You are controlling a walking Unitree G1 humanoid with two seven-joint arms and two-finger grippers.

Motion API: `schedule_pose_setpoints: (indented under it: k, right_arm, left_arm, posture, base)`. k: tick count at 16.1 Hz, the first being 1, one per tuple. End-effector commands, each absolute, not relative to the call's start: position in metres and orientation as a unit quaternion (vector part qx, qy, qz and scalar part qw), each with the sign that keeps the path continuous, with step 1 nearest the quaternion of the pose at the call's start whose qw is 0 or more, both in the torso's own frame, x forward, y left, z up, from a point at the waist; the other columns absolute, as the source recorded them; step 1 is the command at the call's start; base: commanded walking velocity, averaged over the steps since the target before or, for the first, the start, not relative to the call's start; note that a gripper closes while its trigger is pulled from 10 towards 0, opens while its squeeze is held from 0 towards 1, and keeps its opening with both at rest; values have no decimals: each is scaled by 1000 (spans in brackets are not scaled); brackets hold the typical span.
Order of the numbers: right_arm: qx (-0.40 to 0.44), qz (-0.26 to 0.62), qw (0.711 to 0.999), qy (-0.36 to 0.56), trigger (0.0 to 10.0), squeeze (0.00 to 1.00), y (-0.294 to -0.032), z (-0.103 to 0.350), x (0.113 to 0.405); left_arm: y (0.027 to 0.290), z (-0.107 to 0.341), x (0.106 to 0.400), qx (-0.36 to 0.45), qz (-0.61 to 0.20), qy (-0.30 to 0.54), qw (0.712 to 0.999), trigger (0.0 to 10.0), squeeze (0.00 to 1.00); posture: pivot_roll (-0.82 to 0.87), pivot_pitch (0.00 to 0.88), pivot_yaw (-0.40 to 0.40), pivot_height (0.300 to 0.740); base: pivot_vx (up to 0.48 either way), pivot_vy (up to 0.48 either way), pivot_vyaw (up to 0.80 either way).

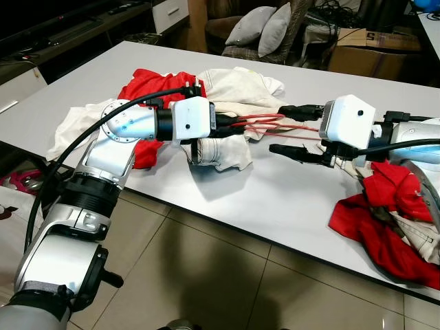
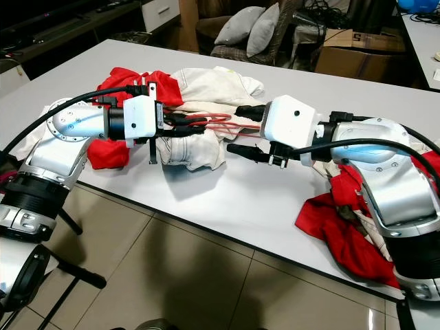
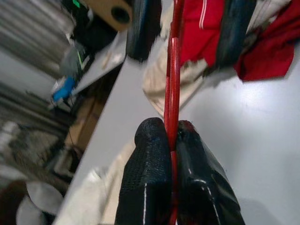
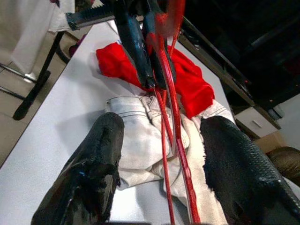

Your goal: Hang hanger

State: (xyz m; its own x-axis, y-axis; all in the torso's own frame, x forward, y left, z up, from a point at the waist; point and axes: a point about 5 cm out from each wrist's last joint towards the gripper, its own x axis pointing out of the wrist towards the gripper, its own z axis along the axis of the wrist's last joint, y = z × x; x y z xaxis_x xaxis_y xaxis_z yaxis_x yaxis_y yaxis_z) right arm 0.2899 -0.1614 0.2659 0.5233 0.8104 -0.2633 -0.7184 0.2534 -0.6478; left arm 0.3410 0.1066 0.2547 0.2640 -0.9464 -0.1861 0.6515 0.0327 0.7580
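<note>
Left wrist view shows the left gripper (image 3: 172,150) pinching the red hanger (image 3: 173,84), which passes between the right gripper's (image 4: 161,154) spread fingers.

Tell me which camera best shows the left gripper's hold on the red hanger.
The left wrist view: the left gripper pinches the red hanger shut. The eye views show it sideways; the right wrist view shows it from ahead.

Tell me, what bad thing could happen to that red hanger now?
The left gripper pinches the thin red hanger only at one end, so it might twist or slip. The right gripper is open around it, not holding. The hanger could also snag the white garment lying beneath.
</note>
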Motion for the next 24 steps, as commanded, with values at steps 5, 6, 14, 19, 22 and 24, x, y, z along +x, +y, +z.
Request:
schedule_pose_setpoints:
  k: [5,6,14,19,22,24]
  right_arm:
    - [-397,478,781,-66,0,0,-157,267,297]
    - [-402,476,779,-64,0,0,-158,267,298]
    - [-410,486,770,-53,0,0,-162,268,302]
    - [-408,491,769,-40,0,0,-166,264,303]
    - [-406,487,772,-42,0,0,-168,266,305]
    - [-407,486,773,-43,0,0,-169,267,305]
  left_arm:
    - [94,260,332,404,-602,-206,658,0,0]
    - [94,261,332,405,-601,-206,657,0,0]
    - [93,266,326,413,-627,-202,629,0,0]
    - [89,275,323,411,-632,-224,618,0,0]
    - [87,276,320,408,-639,-227,611,0,0]
    - [88,277,321,410,-638,-226,611,0,0]
  posture:
    - [-57,0,64,740]
    - [-57,0,64,740]
    - [-57,0,56,740]
    - [-58,0,57,740]
    - [-59,0,59,740]
    - [-61,0,61,740]
  base:
    - [0,0,0]
    - [0,0,0]
    - [0,0,0]
    - [0,0,0]
    - [0,0,0]
    - [0,0,0]
